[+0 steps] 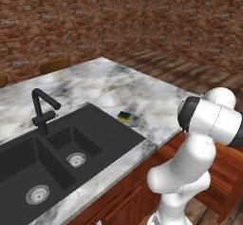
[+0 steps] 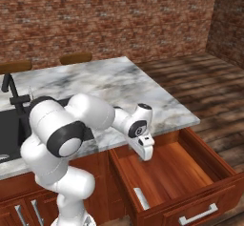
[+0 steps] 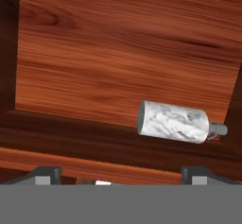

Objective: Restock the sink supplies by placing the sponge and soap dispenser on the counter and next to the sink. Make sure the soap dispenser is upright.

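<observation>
The sponge (image 1: 125, 116), dark green over yellow, lies flat on the marble counter (image 1: 114, 81) just past the right rim of the black sink (image 1: 109, 124). The soap dispenser (image 3: 172, 122), a pale marbled bottle, lies on its side on the floor of an open wooden drawer (image 2: 183, 168), pump pointing right in the hand view; it also shows near the drawer's front (image 2: 140, 197). My gripper (image 2: 146, 157) hangs over the drawer's back left part, pointing down. It is open (image 3: 122, 176), with nothing between the fingertips (image 3: 45, 173), and stands above and apart from the bottle.
The black faucet (image 1: 42, 110) rises behind the sink's divider. The drawer juts out below the counter's edge (image 2: 157, 129), with a metal handle (image 2: 198, 215) on its front. Two wooden chair backs (image 1: 53, 64) stand beyond the counter. Brick walls close the room.
</observation>
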Tool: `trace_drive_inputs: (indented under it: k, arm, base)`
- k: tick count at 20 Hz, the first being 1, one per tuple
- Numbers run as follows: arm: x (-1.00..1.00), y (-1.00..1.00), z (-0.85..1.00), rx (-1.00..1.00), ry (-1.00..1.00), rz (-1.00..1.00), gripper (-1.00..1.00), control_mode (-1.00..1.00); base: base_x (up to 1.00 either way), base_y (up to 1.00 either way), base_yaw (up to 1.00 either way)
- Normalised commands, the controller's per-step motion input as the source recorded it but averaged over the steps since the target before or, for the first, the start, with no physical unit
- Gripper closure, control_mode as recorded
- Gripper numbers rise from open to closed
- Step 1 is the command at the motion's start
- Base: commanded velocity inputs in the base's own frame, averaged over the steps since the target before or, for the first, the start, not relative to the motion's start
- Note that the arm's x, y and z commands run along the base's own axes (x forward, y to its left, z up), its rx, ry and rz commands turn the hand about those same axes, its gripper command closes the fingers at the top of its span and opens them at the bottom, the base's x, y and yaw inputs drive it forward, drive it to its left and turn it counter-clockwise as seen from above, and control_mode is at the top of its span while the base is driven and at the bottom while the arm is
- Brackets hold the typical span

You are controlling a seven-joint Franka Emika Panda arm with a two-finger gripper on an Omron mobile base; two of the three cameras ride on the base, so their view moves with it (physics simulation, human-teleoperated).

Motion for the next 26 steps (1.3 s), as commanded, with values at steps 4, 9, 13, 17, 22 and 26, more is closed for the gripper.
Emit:
trace_drive_inputs:
  k: [4, 9, 13, 17, 22, 26]
  arm:
    - [0.00, -0.24, -0.24, 0.00, 0.07, 0.00, -1.00, -1.00]
    - [0.00, -0.14, -0.33, 0.00, 0.04, 0.00, -1.00, -1.00]
    - [0.00, -0.04, -0.37, 0.00, 0.13, 0.00, -1.00, -1.00]
    - [-0.22, -0.03, -0.36, 0.00, 0.06, 0.00, -1.00, -1.00]
    - [-0.72, -0.13, -0.09, 0.02, -0.03, 0.00, -1.00, -1.00]
    - [-0.97, -0.30, 0.00, 0.07, -0.08, 0.00, -1.00, -1.00]
  base:
    - [0.00, 0.00, 0.00]
    - [0.00, 0.00, 0.00]
    - [0.00, 0.00, 0.00]
    - [0.00, 0.00, 0.00]
    - [0.00, 0.00, 0.00]
    - [0.00, 0.00, 0.00]
